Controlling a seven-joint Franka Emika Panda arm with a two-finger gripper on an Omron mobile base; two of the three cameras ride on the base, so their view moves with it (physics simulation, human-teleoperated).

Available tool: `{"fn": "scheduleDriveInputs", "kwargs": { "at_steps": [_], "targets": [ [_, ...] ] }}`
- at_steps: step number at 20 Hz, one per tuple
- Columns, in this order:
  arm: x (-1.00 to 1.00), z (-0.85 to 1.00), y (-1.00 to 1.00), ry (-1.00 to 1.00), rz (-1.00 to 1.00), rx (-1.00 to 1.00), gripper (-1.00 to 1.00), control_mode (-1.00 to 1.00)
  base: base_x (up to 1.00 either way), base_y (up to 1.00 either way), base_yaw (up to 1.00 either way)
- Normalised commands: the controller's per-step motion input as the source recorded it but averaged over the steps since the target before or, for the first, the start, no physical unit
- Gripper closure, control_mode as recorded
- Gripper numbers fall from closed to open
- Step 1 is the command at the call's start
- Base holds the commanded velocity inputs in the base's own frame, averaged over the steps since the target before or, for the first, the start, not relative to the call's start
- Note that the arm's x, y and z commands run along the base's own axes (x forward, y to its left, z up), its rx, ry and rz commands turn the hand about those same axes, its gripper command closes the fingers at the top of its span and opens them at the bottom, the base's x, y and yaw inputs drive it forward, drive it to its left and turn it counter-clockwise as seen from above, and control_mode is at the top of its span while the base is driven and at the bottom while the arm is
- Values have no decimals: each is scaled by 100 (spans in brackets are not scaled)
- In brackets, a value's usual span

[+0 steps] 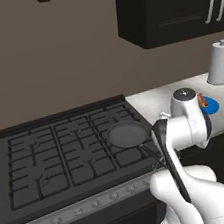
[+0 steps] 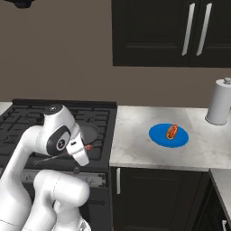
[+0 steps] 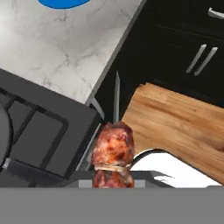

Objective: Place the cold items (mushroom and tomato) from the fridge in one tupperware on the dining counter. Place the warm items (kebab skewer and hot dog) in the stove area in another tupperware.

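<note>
Clearly, the hand view gives the closest look at the kebab skewer (image 3: 113, 151): its browned meat pieces rise from the bottom edge of that view, right where the finger tips should be, and the thin metal spike points up past the front edge of the stove (image 3: 39, 135) toward the marble counter (image 3: 65, 48). The meat covers the fingers, so I cannot tell how wide the gripper stands or whether it really clamps the skewer. In the same view a wooden floor (image 3: 179, 127) and dark lower cabinets (image 3: 183, 52) lie beyond the counter edge, which the base views do not show in this way. The right base view shows what the hand view cuts off: a blue plate (image 2: 168, 136) on the counter with the hot dog (image 2: 172, 131) lying on it, well apart from the stove, and a paper towel roll (image 2: 219, 103) standing upright near the wall. There the white arm is folded low in front of the stove, and a small red piece sits at its wrist, near the stove's front edge. The left base view adds a dark frying pan (image 1: 128, 134) resting on the right burners, its handle pointing toward the arm, and only a sliver of the blue plate behind the arm.
</note>
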Motion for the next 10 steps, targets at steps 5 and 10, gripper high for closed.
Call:
{"fn": "scheduleDriveInputs", "kwargs": {
  "at_steps": [5, 10],
  "targets": [
    [-30, -23, -25, 2, -59, 11, 100, -100, 0, 0, 0],
    [-40, 0, -7, -14, -14, 17, 100, -100, 0, 0, 0]
  ]
}}
